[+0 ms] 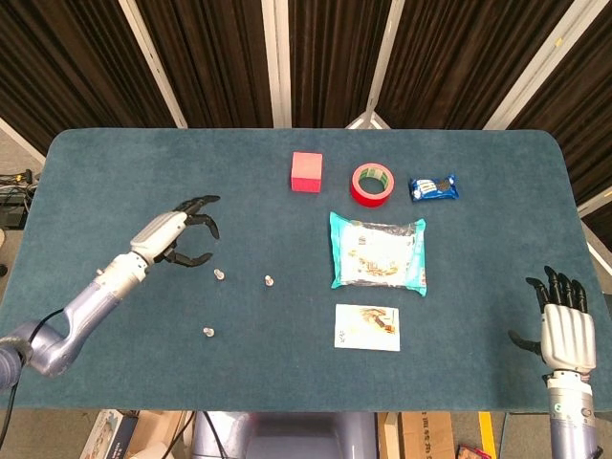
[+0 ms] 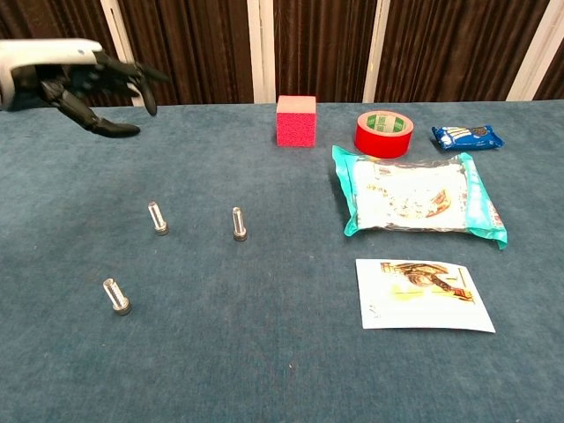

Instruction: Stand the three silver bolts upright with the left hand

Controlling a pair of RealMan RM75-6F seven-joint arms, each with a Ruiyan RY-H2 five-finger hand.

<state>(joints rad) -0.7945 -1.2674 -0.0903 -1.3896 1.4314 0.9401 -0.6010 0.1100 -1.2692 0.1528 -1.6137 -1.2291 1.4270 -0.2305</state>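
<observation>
Above table [image 1: 115, 172], left robot hand [image 2: 84, 79] splayed.

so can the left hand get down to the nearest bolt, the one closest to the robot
Probably yes. The left hand is raised with fingers spread and holds nothing, and the nearest bolt stands alone on bare cloth, apart from the other two bolts, with nothing in the way.
</observation>
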